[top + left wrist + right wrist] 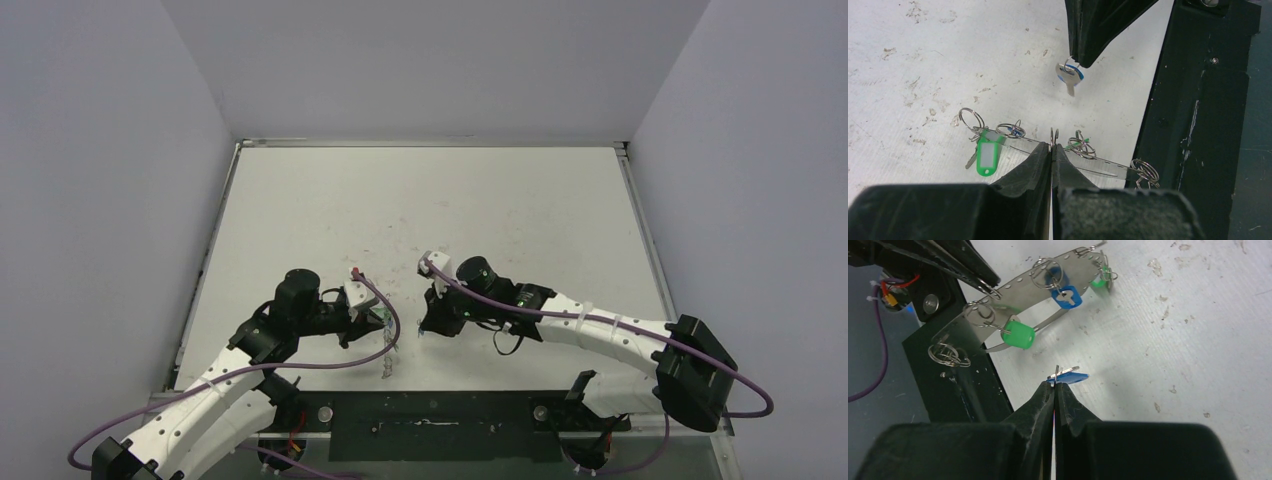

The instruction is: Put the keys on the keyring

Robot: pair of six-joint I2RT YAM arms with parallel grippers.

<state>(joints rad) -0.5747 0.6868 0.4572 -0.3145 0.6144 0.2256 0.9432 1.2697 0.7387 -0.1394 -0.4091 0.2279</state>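
Your left pincer (1052, 150) is closed, its two fingertips pressed together on the rim of the keyring (1018, 290). This is one large hoop made of a thin, perforated silvery band, and it sits tilted over the near edge of the white surface (1173, 330), just beside the black base plate (963, 390). Your right pincer (1054, 386) is also closed. It grips one blue key (1072, 376) by its top, where a small wire loop pokes up between the tips, and holds it near the hoop but clear of it. You can count three more coloured heads hanging on the hoop: a green key (1018, 335) at the near side, a second blue key (1068, 296) around the middle, and a second green key (1099, 283) at the far end. That makes four keys, two green and two blue, with three on the band and one in the right pincer. In the left wrist view, several small wire rings (1145, 172) are spread along the band. Whether every ring carries a key is not clear. From above, the two pincers face each other near the front middle of the surface, close together but not touching.
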